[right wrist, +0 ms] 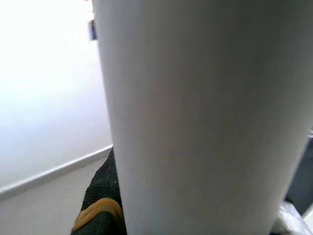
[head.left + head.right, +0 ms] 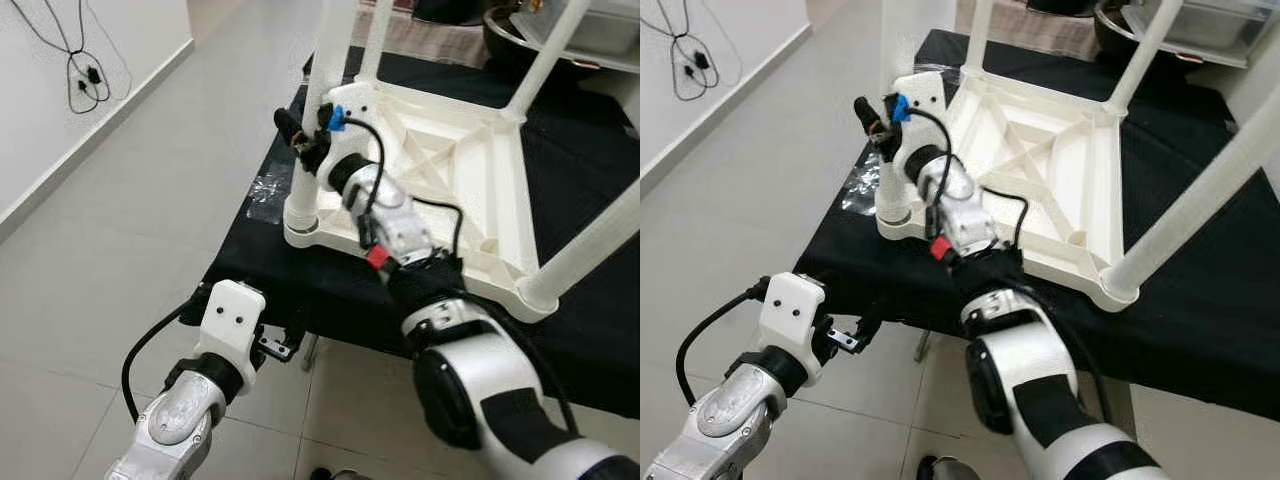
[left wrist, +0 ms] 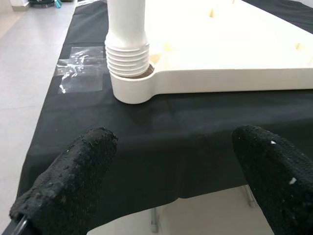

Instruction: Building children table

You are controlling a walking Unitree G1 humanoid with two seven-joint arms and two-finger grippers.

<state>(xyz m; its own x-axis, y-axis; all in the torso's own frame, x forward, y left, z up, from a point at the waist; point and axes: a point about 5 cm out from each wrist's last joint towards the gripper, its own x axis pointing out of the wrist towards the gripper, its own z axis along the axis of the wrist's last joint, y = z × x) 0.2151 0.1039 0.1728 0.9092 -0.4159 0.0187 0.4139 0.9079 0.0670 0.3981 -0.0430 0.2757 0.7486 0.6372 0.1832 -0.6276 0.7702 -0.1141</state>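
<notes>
A white children's table [image 2: 450, 170] lies upside down on a black-covered work table [image 2: 590, 330], its legs pointing up. My right gripper [image 2: 305, 135] is shut on the near-left leg [image 2: 325, 70], well above its ribbed base in the corner socket [image 3: 129, 88]. In the right wrist view the leg [image 1: 195, 117] is pressed close against a black finger [image 1: 100, 205] with an orange band. My left gripper [image 3: 171, 176] hangs open at the work table's front edge, below that corner, with nothing between its fingers [image 3: 68, 186].
A clear plastic wrapper [image 2: 268, 195] lies on the cloth left of the held leg. Other white legs [image 2: 590, 250] rise at the right and back. Tiled floor [image 2: 150, 200] opens to the left, with cables [image 2: 85, 80] on the wall.
</notes>
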